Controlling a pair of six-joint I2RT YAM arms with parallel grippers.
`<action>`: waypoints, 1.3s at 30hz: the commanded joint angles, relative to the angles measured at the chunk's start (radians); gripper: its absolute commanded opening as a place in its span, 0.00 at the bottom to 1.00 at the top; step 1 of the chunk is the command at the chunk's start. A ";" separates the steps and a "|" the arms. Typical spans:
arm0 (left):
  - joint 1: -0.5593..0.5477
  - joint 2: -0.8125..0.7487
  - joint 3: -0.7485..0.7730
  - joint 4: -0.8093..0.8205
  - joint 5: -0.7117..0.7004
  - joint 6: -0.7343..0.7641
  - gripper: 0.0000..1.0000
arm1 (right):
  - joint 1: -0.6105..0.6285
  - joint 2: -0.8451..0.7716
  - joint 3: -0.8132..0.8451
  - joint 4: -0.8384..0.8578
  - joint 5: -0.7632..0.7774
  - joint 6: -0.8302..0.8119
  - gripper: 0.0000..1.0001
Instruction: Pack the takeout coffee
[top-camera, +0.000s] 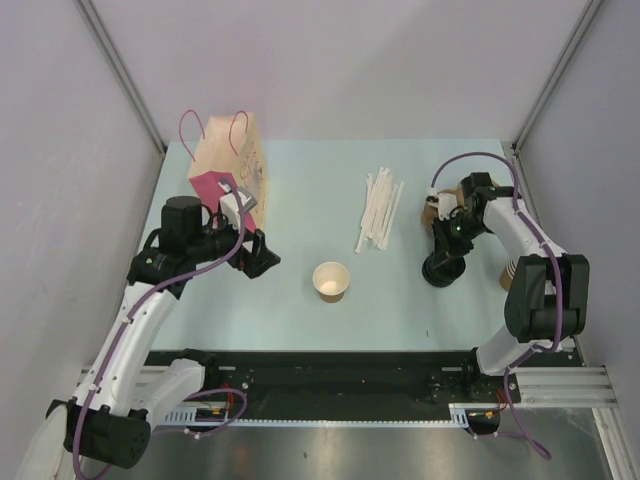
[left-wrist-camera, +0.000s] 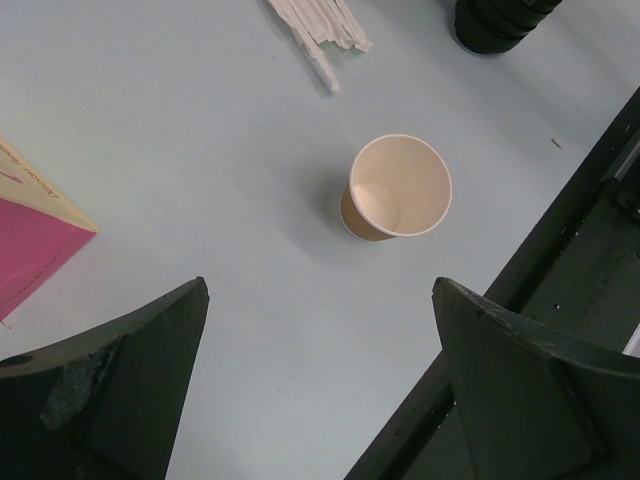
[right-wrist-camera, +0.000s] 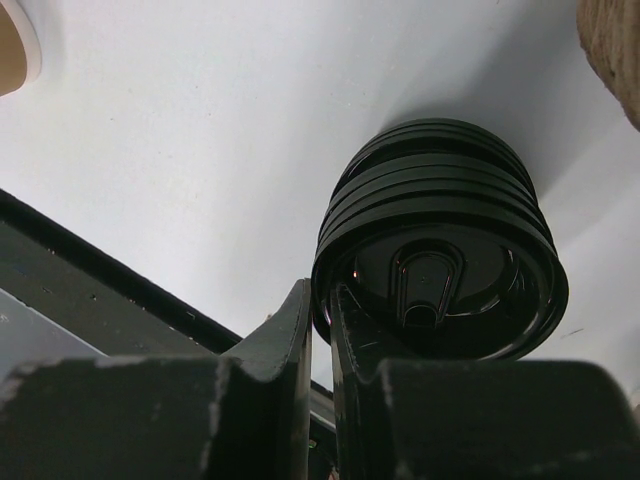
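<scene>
No lidded cup shows in any view. A single lidless brown paper cup (top-camera: 331, 281) stands upright mid-table; it also shows in the left wrist view (left-wrist-camera: 395, 188) and at the right wrist view's top left corner (right-wrist-camera: 14, 45). A stack of black lids (top-camera: 440, 270) sits at the right, and fills the right wrist view (right-wrist-camera: 440, 240). My right gripper (top-camera: 450, 245) is down at the stack, its fingers (right-wrist-camera: 320, 300) pinched on the near rim of the top lid. My left gripper (top-camera: 262, 258) is open and empty (left-wrist-camera: 320, 285), left of the cup.
A brown and pink paper bag (top-camera: 228, 165) stands at the back left, behind my left arm. White wrapped straws (top-camera: 379, 210) lie at the back middle. Stacked lidless cups (top-camera: 510, 272) lie at the right edge. The table's black front rail (left-wrist-camera: 580, 230) is close to the cup.
</scene>
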 joint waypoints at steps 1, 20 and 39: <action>-0.012 0.007 0.039 0.028 0.023 0.003 0.99 | -0.009 -0.055 0.000 -0.008 -0.021 -0.004 0.04; -0.035 -0.077 0.031 0.131 0.123 0.159 0.99 | 0.086 -0.167 0.185 -0.245 -0.289 -0.143 0.00; -0.602 -0.290 -0.208 0.492 -0.155 0.874 0.94 | 0.378 -0.128 0.237 -0.443 -0.906 -0.286 0.00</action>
